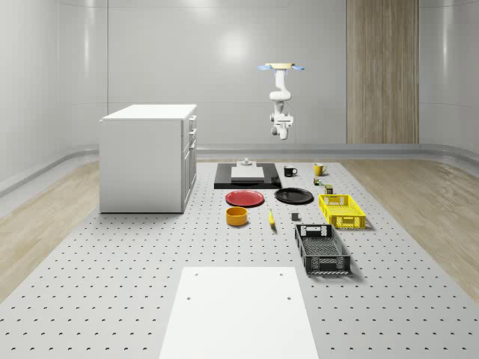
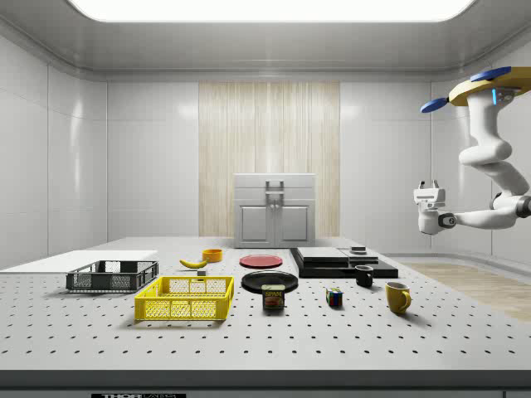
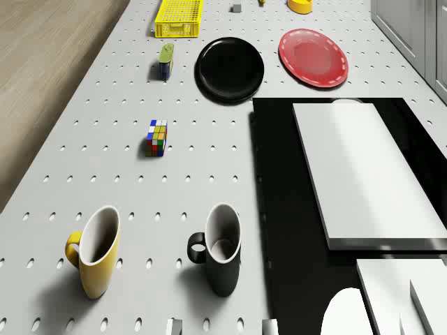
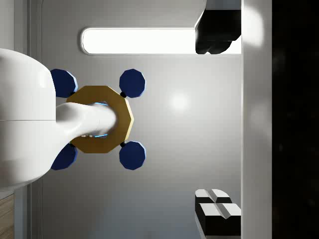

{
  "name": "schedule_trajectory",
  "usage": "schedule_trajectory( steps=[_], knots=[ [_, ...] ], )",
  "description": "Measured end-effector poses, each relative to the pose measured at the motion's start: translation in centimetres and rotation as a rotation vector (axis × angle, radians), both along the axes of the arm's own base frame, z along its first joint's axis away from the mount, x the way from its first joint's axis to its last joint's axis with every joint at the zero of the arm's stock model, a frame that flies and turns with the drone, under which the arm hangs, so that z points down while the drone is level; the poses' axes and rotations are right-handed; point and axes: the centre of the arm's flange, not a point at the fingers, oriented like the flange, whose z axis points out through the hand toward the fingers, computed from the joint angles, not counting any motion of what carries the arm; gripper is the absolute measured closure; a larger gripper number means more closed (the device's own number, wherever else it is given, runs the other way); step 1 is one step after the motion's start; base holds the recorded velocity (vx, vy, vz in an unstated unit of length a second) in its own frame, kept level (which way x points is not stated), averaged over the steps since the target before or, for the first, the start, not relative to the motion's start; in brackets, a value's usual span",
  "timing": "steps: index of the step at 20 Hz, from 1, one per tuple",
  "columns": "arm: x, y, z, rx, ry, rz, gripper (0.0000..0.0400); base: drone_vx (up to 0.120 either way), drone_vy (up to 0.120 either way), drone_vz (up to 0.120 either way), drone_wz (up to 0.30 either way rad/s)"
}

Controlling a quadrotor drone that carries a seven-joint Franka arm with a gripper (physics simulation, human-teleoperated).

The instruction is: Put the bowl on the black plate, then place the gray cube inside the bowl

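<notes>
The orange bowl (image 1: 237,215) (image 2: 212,254) (image 3: 300,5) sits on the table near the red plate (image 1: 245,197). Beside that lies the bare black plate (image 1: 293,196) (image 2: 270,280) (image 3: 230,68). The small gray cube (image 1: 295,218) (image 3: 236,8) rests between the banana (image 1: 271,218) and the yellow basket (image 1: 341,209). The drone (image 1: 281,67) (image 2: 489,87) (image 4: 99,118) hovers high over the table's far end, above the mugs and the black slab. My gripper (image 1: 282,129) (image 2: 430,186) (image 4: 218,124) hangs well above the table, turned upward and open, holding nothing.
A black slab (image 1: 247,179) (image 3: 286,209) carries white blocks at the far end. A black mug (image 3: 218,257), a yellow mug (image 3: 94,258), a colour cube (image 3: 157,137) and a can (image 3: 165,61) stand nearby. A black basket (image 1: 322,248) and a white cabinet (image 1: 148,157) stand farther off.
</notes>
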Motion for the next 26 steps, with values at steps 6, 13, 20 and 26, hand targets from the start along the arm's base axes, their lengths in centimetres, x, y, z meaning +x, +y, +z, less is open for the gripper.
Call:
schedule_trajectory(
  steps=[6, 13, 20, 26],
  knots=[
    [-0.4, 0.0, 4.3, 0.0, -0.005, 0.0, 0.0, 0.0, 0.0, 0.0, 0.0],
    [-0.1, 0.0, 7.8, 0.0, -0.01, 0.0, 0.0, 0.057, -0.063, 0.0, 0.0],
    [0.0, 0.0, 9.0, 0.0, -0.016, 0.0, 0.0, 0.12, -0.12, 0.0, 0.0],
    [-0.1, 0.0, 9.3, 0.0, -0.02, 0.0, 0.0, 0.12, -0.12, 0.0, 0.0]
  ],
)
